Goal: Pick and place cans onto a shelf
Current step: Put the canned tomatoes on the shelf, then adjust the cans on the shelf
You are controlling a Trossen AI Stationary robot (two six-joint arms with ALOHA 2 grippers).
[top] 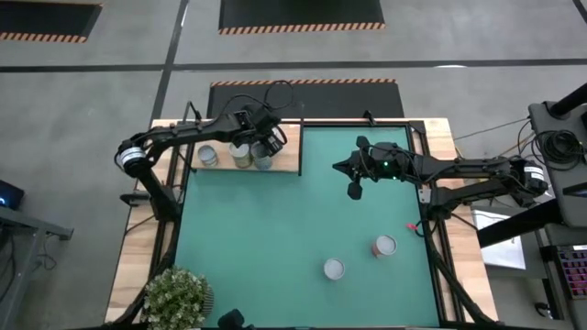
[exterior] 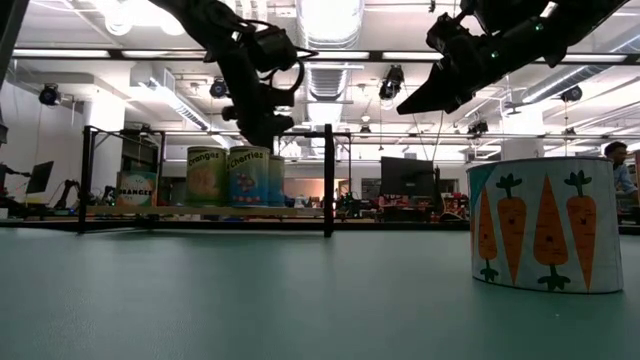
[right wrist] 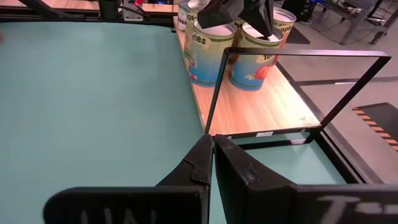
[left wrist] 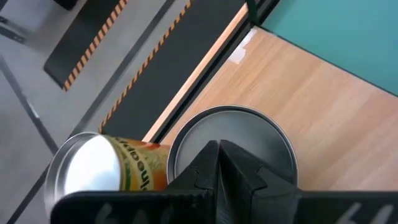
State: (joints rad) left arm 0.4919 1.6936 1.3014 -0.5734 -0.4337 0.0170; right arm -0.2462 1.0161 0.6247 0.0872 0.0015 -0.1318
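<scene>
Left gripper [top: 269, 145]: closed, empty, just above the cans [top: 240, 155] on the shelf [top: 292, 158].
Right gripper [top: 354, 191]: closed, empty, over the mat [top: 275, 238].
Loose cans: two near the mat's front edge.

The left arm reaches from the bench's left edge toward the far side, its wrist bent downward and its end effector [top: 266, 142] pointing down with both fingers pressed together. The right arm stretches in from the right edge toward the far middle, raised above the bench, its end effector [top: 354, 191] angled downward and also fully closed, gripping nothing.
</scene>
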